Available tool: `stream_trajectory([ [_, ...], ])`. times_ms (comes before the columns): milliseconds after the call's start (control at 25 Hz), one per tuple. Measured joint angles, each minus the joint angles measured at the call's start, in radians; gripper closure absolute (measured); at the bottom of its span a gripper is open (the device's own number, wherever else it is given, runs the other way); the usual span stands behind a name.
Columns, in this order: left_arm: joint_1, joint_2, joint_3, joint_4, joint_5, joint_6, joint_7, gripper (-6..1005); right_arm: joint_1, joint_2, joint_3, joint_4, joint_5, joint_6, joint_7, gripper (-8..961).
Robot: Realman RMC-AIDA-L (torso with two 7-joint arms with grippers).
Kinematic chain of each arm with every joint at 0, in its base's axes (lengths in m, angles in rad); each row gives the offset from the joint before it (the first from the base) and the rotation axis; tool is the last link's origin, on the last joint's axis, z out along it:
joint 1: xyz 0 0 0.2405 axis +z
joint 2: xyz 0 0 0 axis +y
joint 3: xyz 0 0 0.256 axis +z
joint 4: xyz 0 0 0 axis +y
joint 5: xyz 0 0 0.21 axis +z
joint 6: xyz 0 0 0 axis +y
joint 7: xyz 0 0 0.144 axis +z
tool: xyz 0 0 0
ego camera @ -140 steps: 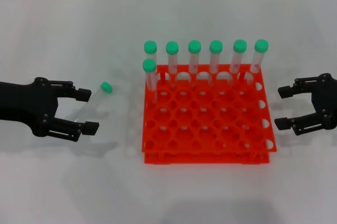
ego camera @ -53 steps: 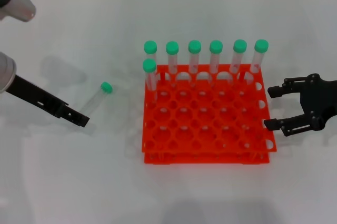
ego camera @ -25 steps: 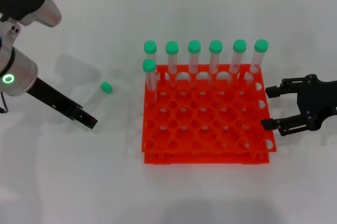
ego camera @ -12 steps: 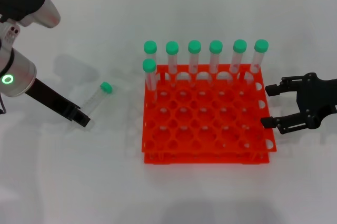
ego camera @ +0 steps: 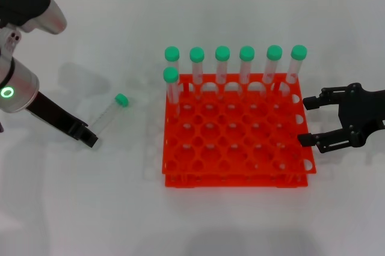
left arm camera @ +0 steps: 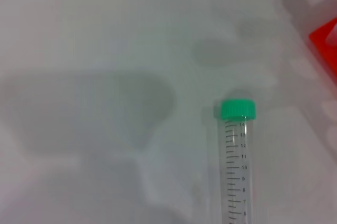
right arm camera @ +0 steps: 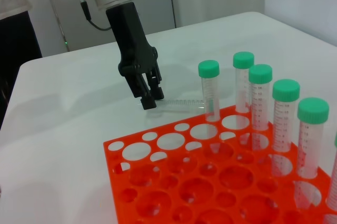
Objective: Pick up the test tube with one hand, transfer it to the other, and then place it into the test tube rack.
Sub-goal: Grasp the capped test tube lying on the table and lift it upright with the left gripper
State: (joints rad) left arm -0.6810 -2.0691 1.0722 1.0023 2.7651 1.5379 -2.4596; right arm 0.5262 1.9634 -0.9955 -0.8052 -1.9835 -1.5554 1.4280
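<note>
Clear plastic, green-capped, the test tube (ego camera: 110, 112) lies on the counter left of the orange rack (ego camera: 237, 130), my left gripper (ego camera: 89, 137) at its bottom end with fingers narrowly parted, my right gripper (ego camera: 305, 121) wide open beside the rack; picking up comes first, so I judge I must straddle and close.

The left arm (ego camera: 15, 85) is silver-white with a green glowing ring and black gripper; the right gripper (ego camera: 310, 121) looks all black.

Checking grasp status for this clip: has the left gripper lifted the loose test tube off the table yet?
No. The test tube lies flat on the white table, with the left gripper at its bottom end.
</note>
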Motion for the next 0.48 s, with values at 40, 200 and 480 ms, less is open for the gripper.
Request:
stream_trajectory([
  [40, 0.000, -0.002, 0.000, 0.000, 0.004, 0.000, -0.001, 574, 0.000, 0.000, 0.000, 0.000, 0.000, 0.000, -0.001, 133],
  [200, 0.000, -0.004, 0.000, -0.001, 0.010, -0.002, -0.006, 577, -0.002, 0.002, 0.000, 0.000, 0.000, 0.001, -0.007, 132],
  [480, -0.007, -0.004, 0.000, -0.019, 0.012, -0.024, -0.010, 582, -0.004, 0.004, 0.000, 0.000, 0.000, 0.002, -0.008, 133],
])
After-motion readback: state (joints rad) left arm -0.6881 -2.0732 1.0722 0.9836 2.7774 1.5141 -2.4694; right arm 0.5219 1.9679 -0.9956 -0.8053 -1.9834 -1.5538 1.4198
